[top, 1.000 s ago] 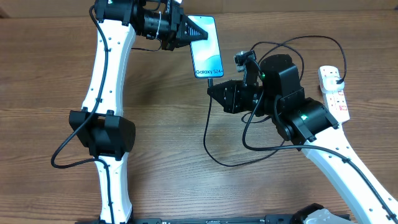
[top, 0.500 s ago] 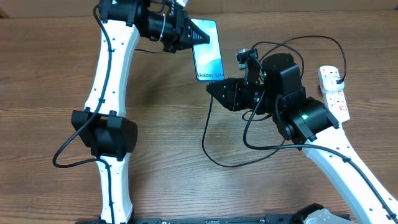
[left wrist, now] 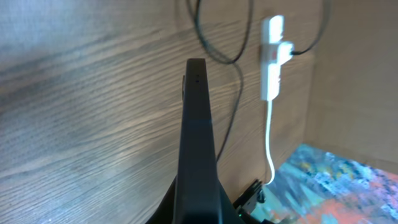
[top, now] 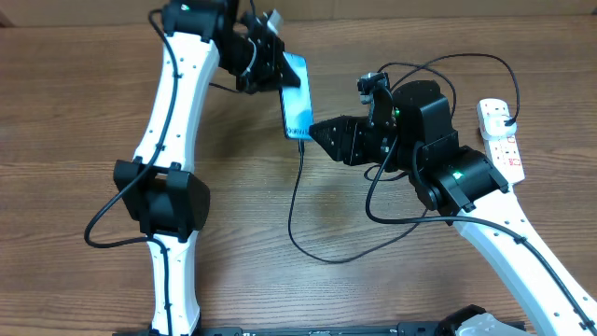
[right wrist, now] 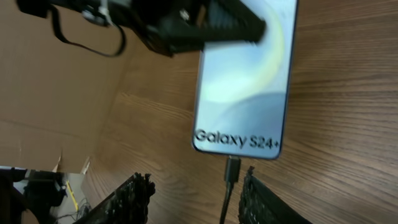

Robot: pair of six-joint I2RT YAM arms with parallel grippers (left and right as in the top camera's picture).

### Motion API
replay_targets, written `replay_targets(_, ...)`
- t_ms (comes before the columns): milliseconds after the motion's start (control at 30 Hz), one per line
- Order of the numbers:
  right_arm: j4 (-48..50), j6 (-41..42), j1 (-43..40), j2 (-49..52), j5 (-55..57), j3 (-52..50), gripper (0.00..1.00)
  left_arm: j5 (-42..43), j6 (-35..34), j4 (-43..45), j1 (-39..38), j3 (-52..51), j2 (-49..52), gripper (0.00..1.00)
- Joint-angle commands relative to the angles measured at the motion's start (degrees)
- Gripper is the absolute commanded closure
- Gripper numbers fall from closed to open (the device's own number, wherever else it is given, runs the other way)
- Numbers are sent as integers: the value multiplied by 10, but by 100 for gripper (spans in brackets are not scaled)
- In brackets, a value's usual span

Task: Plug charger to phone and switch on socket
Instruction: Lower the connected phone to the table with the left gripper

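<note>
Status: left gripper (top: pixel 269 63) is clamped on the upper end of the phone (top: pixel 295 93) and holds it off the table (top: pixel 75 140), tilted, screen toward the right arm; the left wrist view sees it dead edge-on. In the right wrist view the connector tip (right wrist: pixel 232 168) of the charger (top: pixel 293 210) sits right at the phone's bottom edge under the "Galaxy S24+" text and looks seated in the port, though I can't confirm full depth from here. Right gripper (right wrist: pixel 195 186) is spread wide, one finger on each side of the connector, touching neither it nor the cable, so it's holding nothing. The cable hangs from the phone, loops on the table in front of the right arm and runs back toward the socket (top: pixel 501 140) at the right-hand edge; the far end appears to be plugged into the strip, with a black lead going in on its side in the left wrist view. So my read is that the plug-in step is done or very nearly done. What's left is the socket switch. The red marks on the strip are too small to tell on from off, and neither gripper is near it; the right one is closer but well apart. The phone probably also needs setting down flat. Main risk is the cable tugging the connector out as the phone moves.
</note>
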Motion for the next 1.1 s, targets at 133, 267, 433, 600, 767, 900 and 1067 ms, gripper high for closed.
replay_targets(133, -6, 0, -2, 5, 10, 4, 47, -5, 16, 59, -11, -103, 2, 96)
replay_targets(267, -10, 0, -2, 5, 14, 4, 46, -5, 6, 98, -11, -157, 2, 96)
replay_targets(433, -10, 0, -2, 5, 16, 4, 45, -6, -2, 155, -11, -230, 2, 96)
replay_targets(600, -10, 0, -2, 5, 16, 4, 44, -9, -21, 219, -11, -296, 2, 96)
replay_targets(767, -10, 0, -2, 5, 16, 4, 43, -45, -56, 261, -11, -346, 2, 96)
replay_targets(900, -10, 0, -2, 5, 16, 4, 41, -65, -59, 266, -11, -361, 2, 95)
replay_targets(1067, -10, 0, -2, 5, 20, 4, 39, -66, -58, 268, -11, -363, 2, 85)
